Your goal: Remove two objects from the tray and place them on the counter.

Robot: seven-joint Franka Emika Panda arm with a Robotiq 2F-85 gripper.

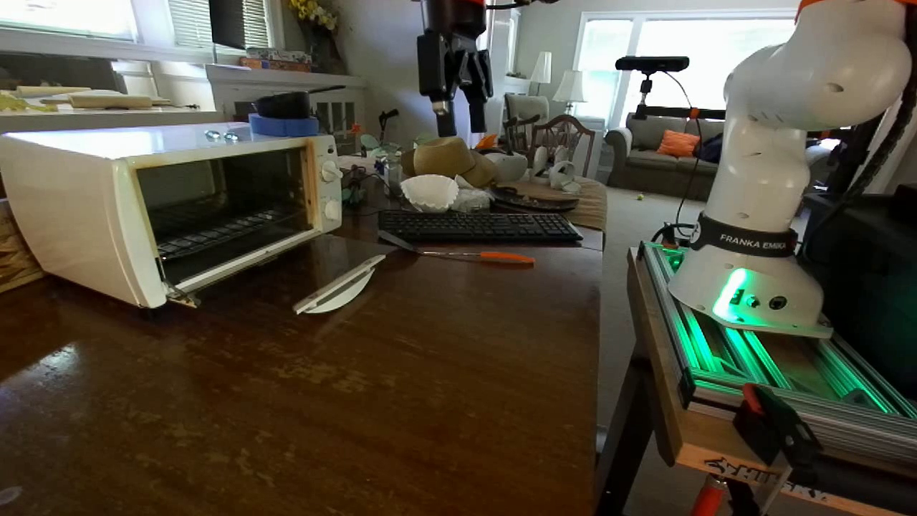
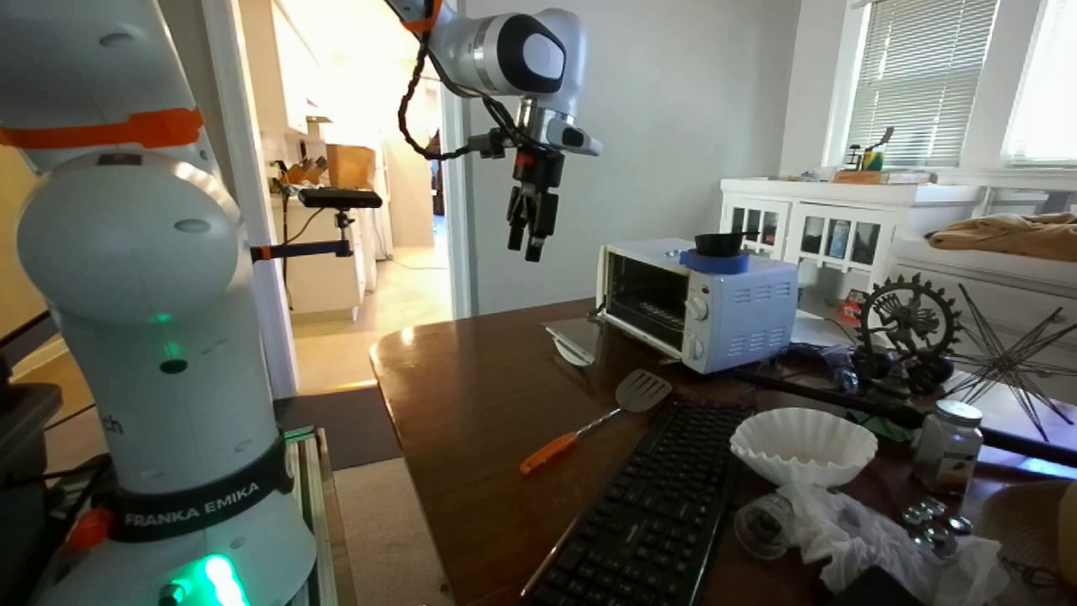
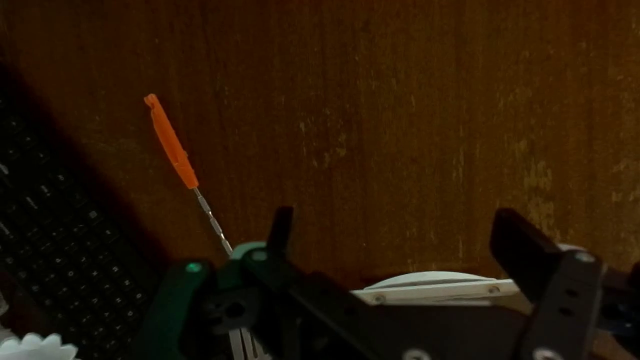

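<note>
An oven (image 2: 715, 307) is standing w/ its door (image 2: 591, 337) down, a pan (image 2: 718, 245) sitting atop it on a ring (image 2: 714, 263). A spatula (image 2: 599, 422) is lying beside a kybd. (image 1: 480, 225); coffee filters (image 2: 803, 454) are sitting nr. a jar (image 2: 949, 450) & a hat (image 1: 445, 158). In an exterior view, a statue (image 2: 909, 324) is standing beyond the jar.

Robot arm (image 2: 505, 55) above a glossy wooden counter (image 2: 480, 379).
The gripper (image 2: 524, 250), fingers apart, points downward. On the counter, an orange-handled spatula (image 2: 599, 422) lies beside a black keyboard (image 2: 652, 505); a white toaster oven (image 2: 749, 316) stands open, a black pan (image 2: 718, 245) and blue object (image 2: 713, 263) on top.
</note>
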